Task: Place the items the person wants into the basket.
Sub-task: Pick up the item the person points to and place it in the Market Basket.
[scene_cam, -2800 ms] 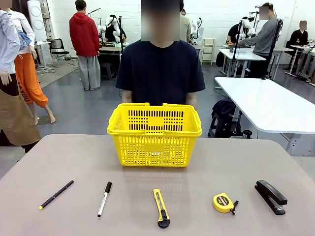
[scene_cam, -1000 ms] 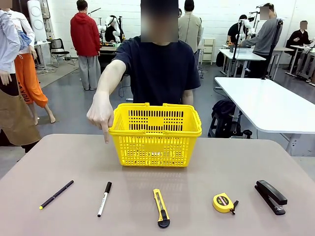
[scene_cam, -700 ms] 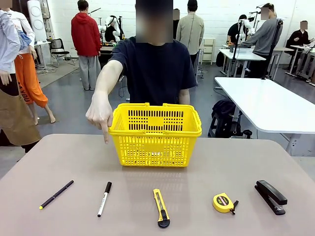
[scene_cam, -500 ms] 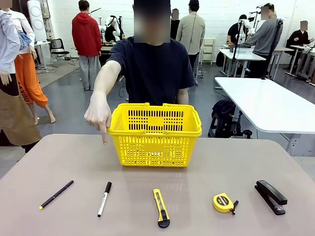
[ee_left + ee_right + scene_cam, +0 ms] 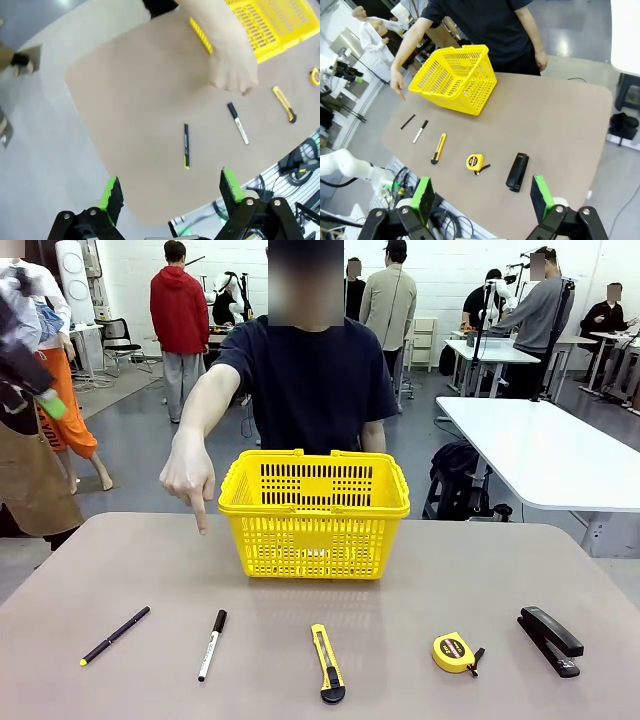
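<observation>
Ben: Since half a second ago the person's hand (image 5: 188,475) has slid further toward nine o'clock, away from the corner of the bright yellow slotted plastic basket (image 5: 314,545). Its index finger is aimed down at the table (image 5: 420,585). Nothing lying there has shifted.

Ana: Which item is wanted?

Ben: My guess is the white marker with the black cap (image 5: 212,644), at seven o'clock on the table seen from the front. From the left wrist, the fingertip hangs just beyond its cap. The thin black pen with the yellow tip (image 5: 115,634) lies near it at eight o'clock, so I wouldn't swear to it.

Ana: And the rest?

Ben: The yellow-and-black utility knife (image 5: 326,662) is at six, the round yellow tape measure (image 5: 453,652) at five and the black stapler (image 5: 550,639) at four. They lie well apart in a row along the near edge. The basket stands at twelve, in front of the person, and looks empty.

Ana: How far along, then?

Ben: Barely started, I'd say. Nothing is in the basket, and every wanted item has yet to be picked up and dropped in.

Ana: Claws?

Ben: The left claw (image 5: 170,185) hangs high over the table's nine o'clock side, green pads spread wide with nothing between them. The right claw (image 5: 481,190) is likewise apart and empty, high above the near edge toward four o'clock.
</observation>
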Robot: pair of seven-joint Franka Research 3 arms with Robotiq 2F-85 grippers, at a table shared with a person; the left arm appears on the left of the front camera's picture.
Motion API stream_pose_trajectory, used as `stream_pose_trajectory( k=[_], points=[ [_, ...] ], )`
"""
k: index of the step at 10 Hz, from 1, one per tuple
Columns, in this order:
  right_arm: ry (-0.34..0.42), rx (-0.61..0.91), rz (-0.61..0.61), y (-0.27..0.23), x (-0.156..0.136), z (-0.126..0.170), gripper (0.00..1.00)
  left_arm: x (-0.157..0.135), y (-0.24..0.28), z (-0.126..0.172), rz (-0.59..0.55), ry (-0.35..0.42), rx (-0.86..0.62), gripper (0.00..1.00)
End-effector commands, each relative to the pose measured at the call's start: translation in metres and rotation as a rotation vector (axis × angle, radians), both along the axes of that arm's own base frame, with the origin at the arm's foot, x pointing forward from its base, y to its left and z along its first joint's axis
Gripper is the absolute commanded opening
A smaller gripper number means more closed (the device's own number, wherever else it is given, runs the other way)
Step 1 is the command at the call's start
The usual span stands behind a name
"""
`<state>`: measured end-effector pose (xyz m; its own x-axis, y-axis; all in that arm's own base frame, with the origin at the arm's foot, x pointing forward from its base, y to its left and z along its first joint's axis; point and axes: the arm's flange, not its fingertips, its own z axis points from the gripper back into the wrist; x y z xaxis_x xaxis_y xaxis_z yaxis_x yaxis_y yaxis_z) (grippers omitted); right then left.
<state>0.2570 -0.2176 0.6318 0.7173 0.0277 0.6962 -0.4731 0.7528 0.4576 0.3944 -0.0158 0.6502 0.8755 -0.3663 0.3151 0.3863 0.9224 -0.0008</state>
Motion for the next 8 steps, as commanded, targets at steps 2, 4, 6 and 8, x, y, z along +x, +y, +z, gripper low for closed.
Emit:
stream_pose_trajectory(
  k=[2, 4, 6, 8],
  points=[
    [-0.019, 0.018, 0.015, -0.001, 0.001, 0.000, 1.00, -0.023, -0.071, -0.048, 0.070, 0.177, 0.114, 1.00],
    [-0.019, 0.018, 0.015, -0.001, 0.001, 0.000, 1.00, -0.038, -0.102, -0.090, 0.107, 0.103, 0.107, 1.00],
    [-0.019, 0.018, 0.015, -0.001, 0.001, 0.000, 1.00, -0.052, -0.124, -0.126, 0.099, 0.076, 0.100, 1.00],
    [-0.019, 0.018, 0.015, -0.001, 0.001, 0.000, 1.00, -0.059, -0.135, -0.132, 0.080, 0.113, 0.077, 1.00]
  ],
)
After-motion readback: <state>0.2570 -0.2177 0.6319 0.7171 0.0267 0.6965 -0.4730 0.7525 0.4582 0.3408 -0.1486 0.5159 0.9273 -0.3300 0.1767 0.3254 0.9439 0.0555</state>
